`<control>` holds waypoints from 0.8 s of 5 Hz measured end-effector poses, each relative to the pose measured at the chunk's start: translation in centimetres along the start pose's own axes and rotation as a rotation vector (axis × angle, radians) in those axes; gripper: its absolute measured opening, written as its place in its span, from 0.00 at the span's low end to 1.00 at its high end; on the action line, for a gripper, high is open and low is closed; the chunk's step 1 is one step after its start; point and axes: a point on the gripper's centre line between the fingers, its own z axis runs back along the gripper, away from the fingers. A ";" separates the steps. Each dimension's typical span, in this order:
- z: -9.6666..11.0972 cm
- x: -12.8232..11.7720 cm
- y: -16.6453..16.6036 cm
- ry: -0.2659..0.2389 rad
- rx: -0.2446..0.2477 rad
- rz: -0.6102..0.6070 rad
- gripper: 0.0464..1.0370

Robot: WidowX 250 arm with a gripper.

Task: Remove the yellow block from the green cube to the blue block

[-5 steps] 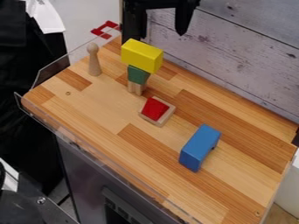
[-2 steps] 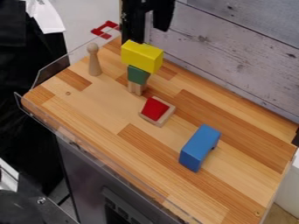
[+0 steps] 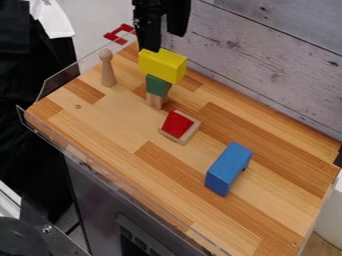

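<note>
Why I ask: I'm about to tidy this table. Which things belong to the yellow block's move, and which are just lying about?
In the job:
yellow block, atop the green cube
green cube, on a wooden support
blue block, the destination
gripper

Just lying about:
wooden peg
red block on its wooden base
red piece at the back

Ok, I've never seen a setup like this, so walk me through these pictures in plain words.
The machine is a black robot arm, entering from the top edge and ending in a two-finger gripper. All the pictures come from one fixed camera looking down at a slant. On the wooden surface a yellow block sits on a green cube, itself on a small wooden piece. Nearby are an upright wooden peg, a red block on a pale base, and a blue block. The fingers are apart, above the stack, and hold nothing.
</note>
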 end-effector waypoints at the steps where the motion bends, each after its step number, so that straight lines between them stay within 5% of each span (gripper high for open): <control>1: 0.0 0.0 0.0 0.002 -0.002 0.010 0.96; 4: -1.6 -0.6 0.4 0.044 0.032 0.026 0.96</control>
